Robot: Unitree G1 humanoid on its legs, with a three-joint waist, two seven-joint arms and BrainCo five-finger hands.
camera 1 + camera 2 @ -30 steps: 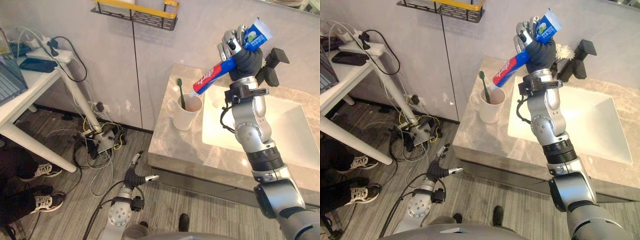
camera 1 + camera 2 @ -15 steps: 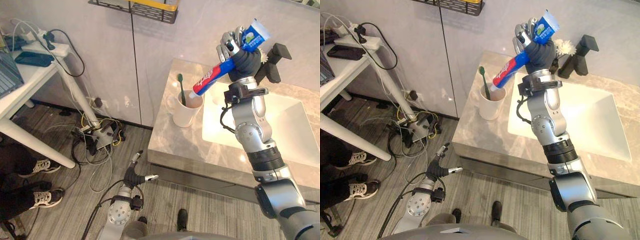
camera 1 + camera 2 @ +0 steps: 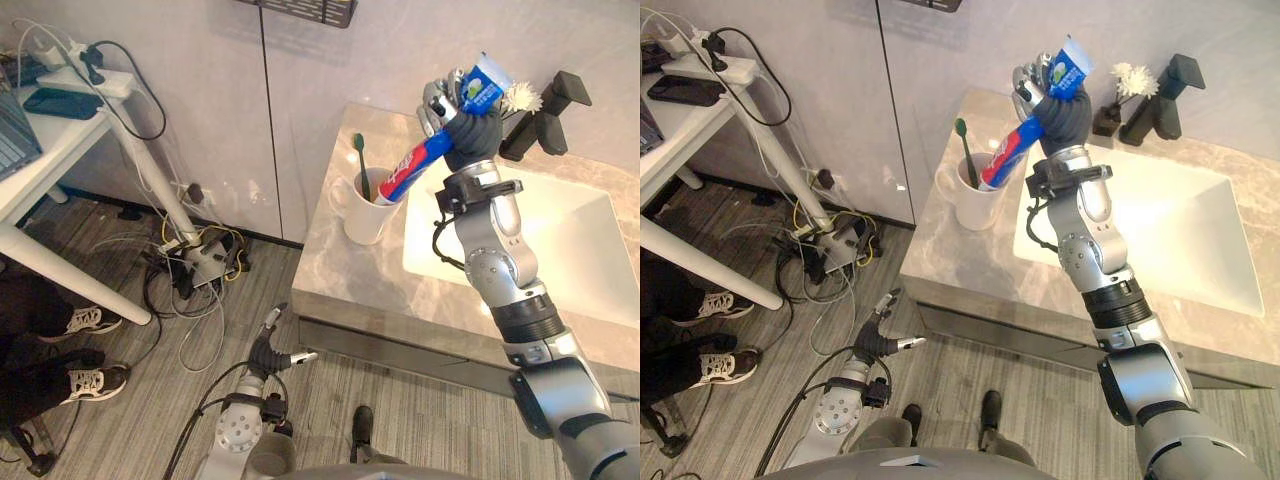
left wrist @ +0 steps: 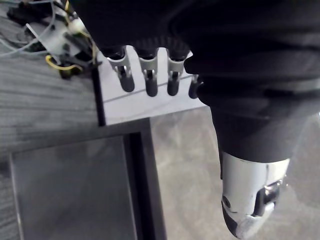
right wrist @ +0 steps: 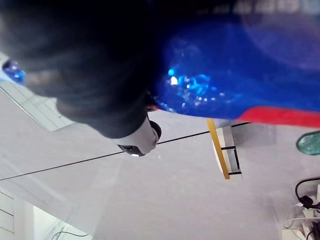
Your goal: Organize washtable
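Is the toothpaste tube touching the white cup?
Cannot tell. In the left eye view the toothpaste tube overlaps the mouth of the white cup; no contact or gap shows plainly.

Readable text: none | toothpaste [image 3: 418,163]: pale print along its red-and-blue side, too small to make out | same tube, flat end: a green-and-white mark, also illegible | numbers and signs: none legible
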